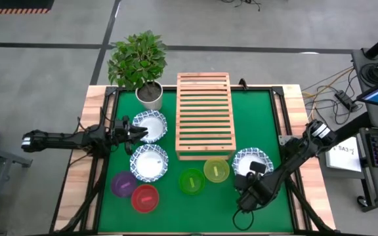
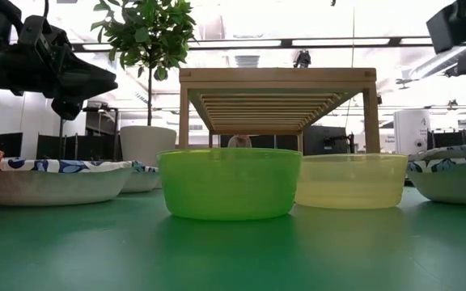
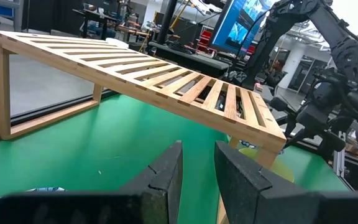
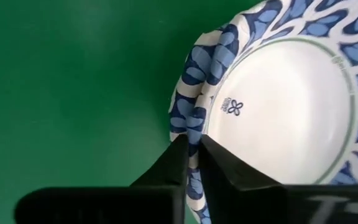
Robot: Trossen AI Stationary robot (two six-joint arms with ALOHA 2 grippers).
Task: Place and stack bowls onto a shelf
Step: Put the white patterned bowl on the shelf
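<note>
Four white bowls with blue rims stand on the green mat: one (image 1: 151, 126) beside the shelf's left side, one (image 1: 149, 162) nearer, and two stacked to the right. The purple (image 1: 123, 183), red (image 1: 145, 198), green (image 1: 191, 181) and yellow (image 1: 216, 170) bowls sit along the near side. The light-wood slatted shelf (image 1: 205, 115) stands mid-table. My left gripper (image 1: 138, 133) hovers open above the left edge of the far white bowl, its fingers (image 3: 166, 174) pointing at the shelf (image 3: 166, 74). My right gripper (image 4: 192, 155) is shut on the right white stack. My right gripper pinches the blue-patterned rim (image 4: 196, 121) of the right white stack on its near-left side, one finger (image 4: 219, 165) over the inside and the other outside over the mat. Two nested rims show side by side at the fingers. In the low view the stack's base (image 2: 451, 190) seems to rest on the mat.
A potted plant in a white pot (image 1: 151, 95) stands at the far left corner of the mat, close to the shelf and the left gripper. The green bowl (image 2: 229, 182) and yellow bowl (image 2: 350, 178) sit right in front of the shelf's near end (image 2: 277, 77).
</note>
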